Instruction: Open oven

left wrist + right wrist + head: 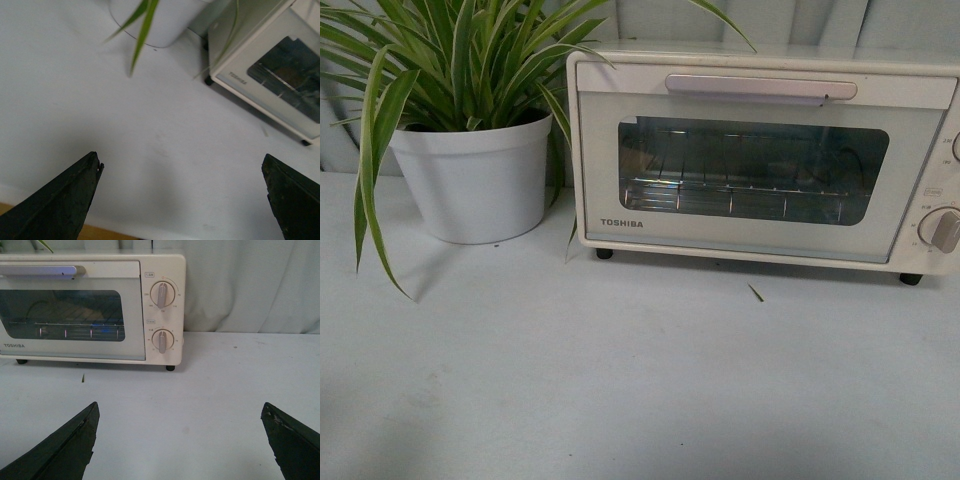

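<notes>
The cream-white TOSHIBA oven stands at the back right of the table, door shut, with its long bar handle along the top and a wire rack behind the glass. It also shows in the left wrist view and the right wrist view; in the right one its two round knobs sit on the panel beside the door. Neither arm shows in the front view. My left gripper is open and empty over bare table, well short of the oven. My right gripper is open and empty, facing the oven's knob side from a distance.
A white pot with a long-leaved green plant stands left of the oven, leaves drooping over the table and the oven's corner. A small leaf scrap lies before the oven. A grey curtain hangs behind. The table's front edge shows under the left gripper.
</notes>
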{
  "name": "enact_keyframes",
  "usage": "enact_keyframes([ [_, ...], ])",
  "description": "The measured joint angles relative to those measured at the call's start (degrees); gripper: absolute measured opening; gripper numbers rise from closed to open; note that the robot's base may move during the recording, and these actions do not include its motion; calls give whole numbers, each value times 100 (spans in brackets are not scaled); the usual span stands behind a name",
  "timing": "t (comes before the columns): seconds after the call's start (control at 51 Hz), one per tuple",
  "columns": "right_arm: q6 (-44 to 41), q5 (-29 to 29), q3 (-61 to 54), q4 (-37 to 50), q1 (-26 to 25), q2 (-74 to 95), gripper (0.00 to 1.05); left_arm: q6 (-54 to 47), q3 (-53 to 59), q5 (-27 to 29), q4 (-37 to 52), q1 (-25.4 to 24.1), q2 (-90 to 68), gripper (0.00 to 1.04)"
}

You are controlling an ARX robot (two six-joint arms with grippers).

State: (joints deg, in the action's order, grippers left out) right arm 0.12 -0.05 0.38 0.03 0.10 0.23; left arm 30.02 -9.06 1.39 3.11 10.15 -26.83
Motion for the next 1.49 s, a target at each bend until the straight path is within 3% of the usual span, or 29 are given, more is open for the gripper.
enact_keyframes([
  [0.255, 0, 0, 0, 0, 0, 0, 95, 1878, -896, -125, 2017, 1016, -3322, 98],
  [0.431, 0, 0, 0, 0, 0, 0, 95, 2500, -1539, -74, 2597, 1495, -4872, 98],
  [0.706, 0, 0, 0, 0, 0, 0, 95, 2844, -2695, 33, 2673, 1912, -6325, 98],
  [1.49, 157, -170, 24, -96, -48, 48, 95, 3416, -3543, 55, 2535, 2135, -7344, 98],
])
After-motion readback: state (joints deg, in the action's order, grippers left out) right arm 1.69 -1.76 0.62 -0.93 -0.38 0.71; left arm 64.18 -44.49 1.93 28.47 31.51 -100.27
